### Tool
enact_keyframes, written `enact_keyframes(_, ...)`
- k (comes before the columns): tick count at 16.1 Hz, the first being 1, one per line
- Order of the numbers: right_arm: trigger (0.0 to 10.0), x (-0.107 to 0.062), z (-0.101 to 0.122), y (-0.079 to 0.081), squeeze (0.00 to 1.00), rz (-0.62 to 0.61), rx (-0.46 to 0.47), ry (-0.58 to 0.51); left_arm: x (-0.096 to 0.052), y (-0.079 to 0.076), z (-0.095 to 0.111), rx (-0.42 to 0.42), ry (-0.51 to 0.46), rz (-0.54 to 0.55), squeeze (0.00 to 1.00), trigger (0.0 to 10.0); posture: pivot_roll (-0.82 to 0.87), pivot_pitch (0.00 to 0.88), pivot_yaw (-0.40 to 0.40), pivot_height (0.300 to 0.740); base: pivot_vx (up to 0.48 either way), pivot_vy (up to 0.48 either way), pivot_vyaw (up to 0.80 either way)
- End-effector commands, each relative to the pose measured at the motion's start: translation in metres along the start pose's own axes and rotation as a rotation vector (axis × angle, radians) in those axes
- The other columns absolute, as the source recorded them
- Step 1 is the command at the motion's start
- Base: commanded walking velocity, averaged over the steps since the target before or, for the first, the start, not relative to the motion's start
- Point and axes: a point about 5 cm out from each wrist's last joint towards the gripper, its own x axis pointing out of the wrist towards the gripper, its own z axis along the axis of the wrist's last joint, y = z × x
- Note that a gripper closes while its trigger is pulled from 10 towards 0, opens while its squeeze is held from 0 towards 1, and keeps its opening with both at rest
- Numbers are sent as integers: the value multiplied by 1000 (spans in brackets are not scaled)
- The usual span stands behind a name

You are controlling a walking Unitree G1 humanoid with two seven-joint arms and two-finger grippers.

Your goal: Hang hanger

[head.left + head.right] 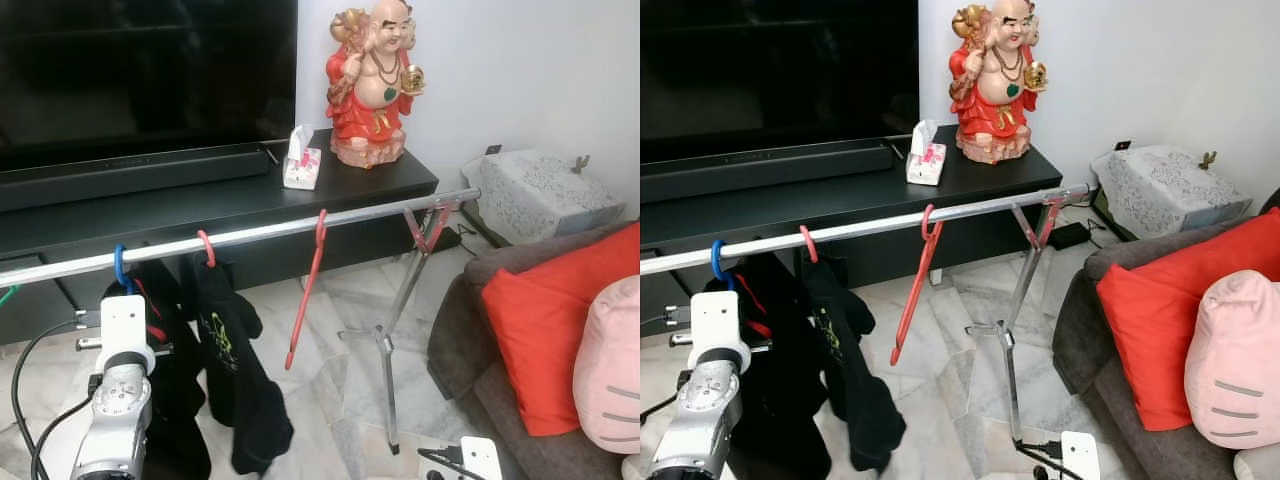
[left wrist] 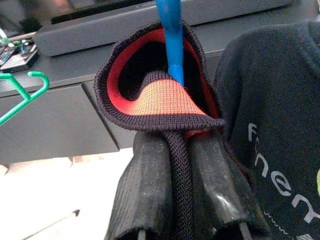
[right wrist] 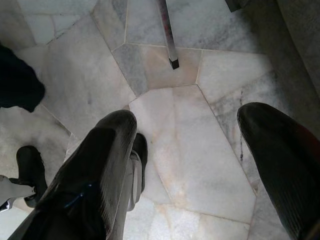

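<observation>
A silver clothes rail runs across in front of me. A blue hanger has its hook over the rail's left part and carries a dark garment with a red-lined collar. My left gripper is just below the hook, shut on the ribbed edge of that collar, with the blue hanger's neck rising right behind it. Further right hang a pink hanger with a black T-shirt and a bare red hanger. My right gripper hangs low over the marble floor, open, holding nothing.
A green hanger hangs on the rail's far left. The rail's folding leg stands on the floor at the right, next to a grey sofa with a red cushion. Behind the rail is a black TV bench with a tissue box and a statue.
</observation>
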Motion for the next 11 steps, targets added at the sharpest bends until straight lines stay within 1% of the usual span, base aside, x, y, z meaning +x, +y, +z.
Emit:
enact_keyframes(1,10000,0,-2,-1,0,-3,1,8,-7,-7,-14,2,63,-31,1000,10000,-35,0,-84,740,0,0,0)
enact_keyframes(8,10000,0,-1,-2,0,-2,0,7,-14,-9,-5,-23,19,-47,1000,10000,-33,0,-88,740,0,0,0)
enact_keyframes(11,10000,0,-1,-2,0,-3,1,6,-19,-7,6,-64,-39,-37,1000,10000,-33,0,-87,740,0,0,0)
